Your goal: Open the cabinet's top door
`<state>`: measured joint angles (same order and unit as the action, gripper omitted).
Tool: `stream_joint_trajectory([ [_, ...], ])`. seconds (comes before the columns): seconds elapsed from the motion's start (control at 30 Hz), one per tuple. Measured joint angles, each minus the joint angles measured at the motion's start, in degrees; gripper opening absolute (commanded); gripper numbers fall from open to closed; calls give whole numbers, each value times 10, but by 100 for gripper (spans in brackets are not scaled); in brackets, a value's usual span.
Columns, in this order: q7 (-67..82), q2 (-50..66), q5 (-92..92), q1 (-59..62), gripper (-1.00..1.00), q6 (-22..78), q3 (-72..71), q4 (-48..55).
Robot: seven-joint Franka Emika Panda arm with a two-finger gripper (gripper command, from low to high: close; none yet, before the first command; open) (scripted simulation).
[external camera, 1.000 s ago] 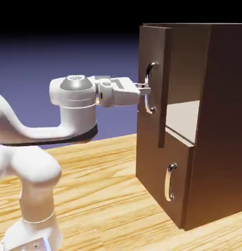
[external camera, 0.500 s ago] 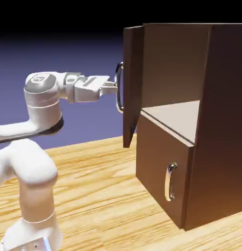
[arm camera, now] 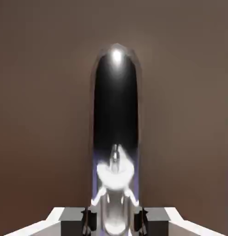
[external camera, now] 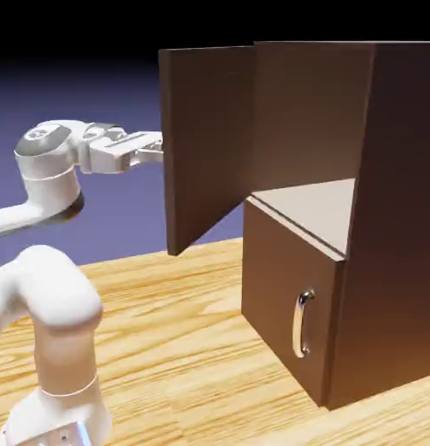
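The dark brown cabinet (external camera: 384, 218) stands at the right of the exterior view. Its top door (external camera: 205, 139) is swung far out to the left, so I see its inner face and the upper compartment stands uncovered. My gripper (external camera: 157, 150) reaches level to the door's far side, where the handle is hidden in this view. In the hand view the long silver handle (arm camera: 116, 115) runs up the middle against the brown door panel (arm camera: 42, 115). My gripper (arm camera: 115, 221) is shut on the handle's middle part, with the handle between the fingers (arm camera: 88, 219).
The lower panel (external camera: 284, 279) with its small silver handle (external camera: 301, 322) is closed. A pale shelf (external camera: 314, 209) shows inside the open compartment. My arm's white base (external camera: 53, 348) stands on the wooden table (external camera: 184, 348) at the lower left.
The top door has swung from partly open to wide open, leftward. My gripper moved left with the handle, and the arm folded back toward its base.
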<state>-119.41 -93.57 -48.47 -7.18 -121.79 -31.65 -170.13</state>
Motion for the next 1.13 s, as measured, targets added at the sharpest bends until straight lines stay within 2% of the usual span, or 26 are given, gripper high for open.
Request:
stream_joint_trajectory([
  [0.17, 80, -71, 119, 100, -100, -79, -43, -10],
  [0.57, 88, -53, 272, 198, -100, 200, -242, 190],
  [1.1, 110, -12, 311, 443, -100, 505, -325, 522],
  [1.13, 111, -12, 311, 448, 100, 510, -326, 528],
])
